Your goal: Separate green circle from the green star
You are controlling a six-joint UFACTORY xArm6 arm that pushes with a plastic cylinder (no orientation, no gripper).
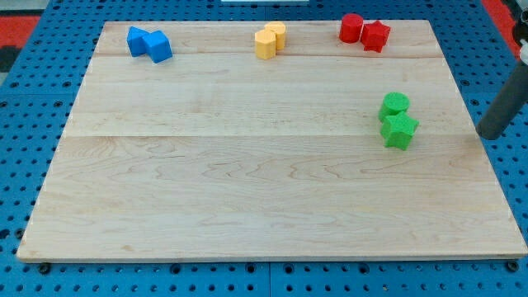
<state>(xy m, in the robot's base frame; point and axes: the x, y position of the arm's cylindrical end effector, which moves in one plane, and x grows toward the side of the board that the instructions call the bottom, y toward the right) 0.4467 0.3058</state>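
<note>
1 straight rod, dark grey to black, cylindrical, smooth. My tip point(485, 134) ends blunt. No markings or cables visible.

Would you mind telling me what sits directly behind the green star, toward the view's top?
The green circle sits right behind the green star, touching it. The star covers the circle's lower edge. My tip stands apart, to the view's right.

Readable text: we find none anywhere in the camera view.
Wooden board point(247, 198): we see bare wood grain only, with no label, number or sign.
Blocks: we see plain coloured faces, with no letters or marks on them.
Blue pegboard point(49, 33) around the board: we see only rows of holes, with no brand or writing.
</note>
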